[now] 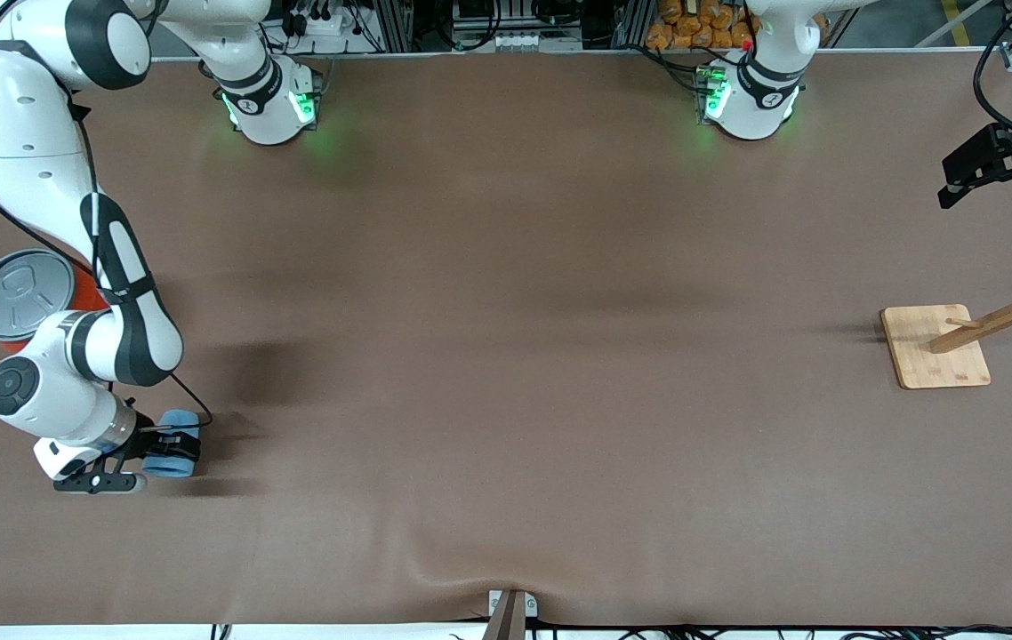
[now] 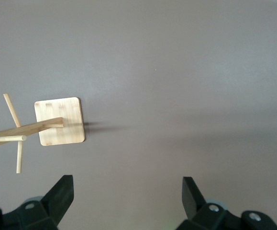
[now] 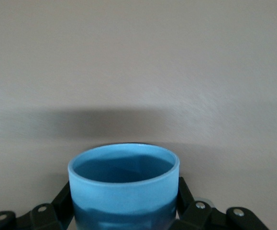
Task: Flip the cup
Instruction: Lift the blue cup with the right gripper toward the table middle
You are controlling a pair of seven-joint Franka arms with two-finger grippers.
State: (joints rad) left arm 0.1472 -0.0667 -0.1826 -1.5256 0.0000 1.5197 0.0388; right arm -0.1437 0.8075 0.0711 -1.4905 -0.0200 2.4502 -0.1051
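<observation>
The light-blue cup point(image 1: 170, 447) is at the right arm's end of the table, close to the front camera, and seems to lie on its side with its mouth toward the table's middle. My right gripper point(image 1: 166, 452) is shut on it, one black finger on each side of its wall. The right wrist view shows the cup point(image 3: 124, 178) between the fingers point(image 3: 63, 200) of the right gripper point(image 3: 124, 203), open rim facing away from the wrist. My left gripper point(image 1: 995, 196) waits open and holds nothing, up at the left arm's end, and appears as the left gripper point(image 2: 127, 187) over bare mat.
A big orange can with a grey lid point(image 1: 19, 294) stands just farther from the front camera than the cup, partly covered by the right arm. A wooden peg rack point(image 1: 937, 351) stands at the left arm's end, seen as the wooden rack point(image 2: 60, 120) below the left wrist.
</observation>
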